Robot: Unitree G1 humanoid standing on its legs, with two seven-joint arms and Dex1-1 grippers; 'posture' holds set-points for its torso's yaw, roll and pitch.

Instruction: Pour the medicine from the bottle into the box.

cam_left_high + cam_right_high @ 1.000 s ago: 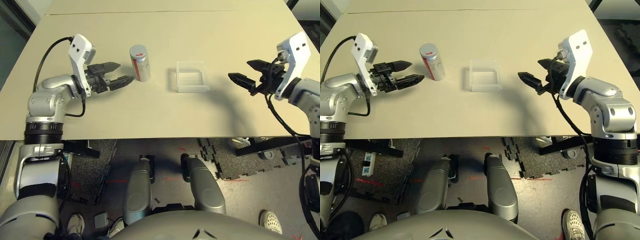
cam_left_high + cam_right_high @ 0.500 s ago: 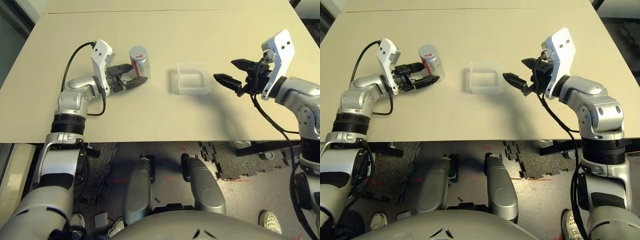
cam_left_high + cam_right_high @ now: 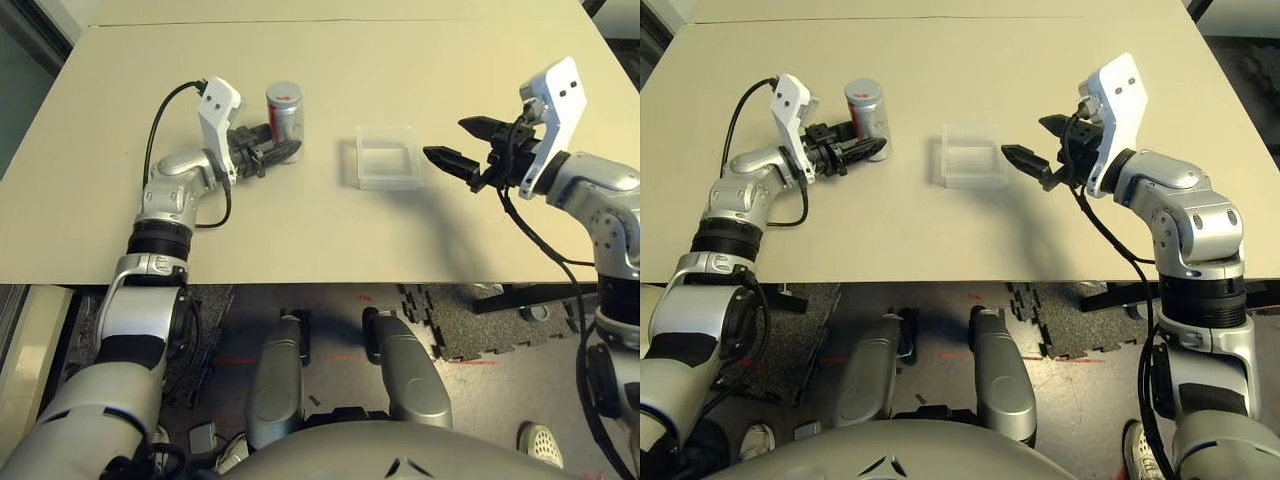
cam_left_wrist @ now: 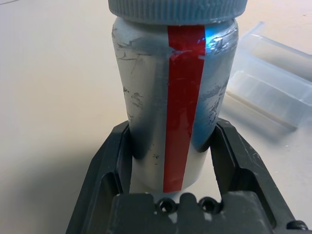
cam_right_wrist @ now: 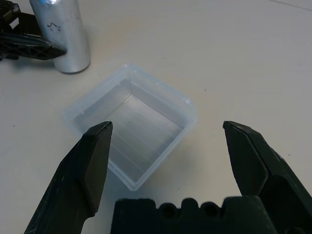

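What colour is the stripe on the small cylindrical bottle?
Red, running lengthwise down the silver-grey bottle; clearest in the left wrist view.

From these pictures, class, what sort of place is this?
Probably a robotics lab or test room: a bare beige table, black foam floor mats beneath it, and a person's shoe beside the robot.

1. Bright, even overhead light on the table (image 3: pixel 330 220).
2. Soft shadows under both arms.
3. Blue-white glare on the bottle (image 4: pixel 175 97).
4. Near fingers slightly blurred in wrist views.
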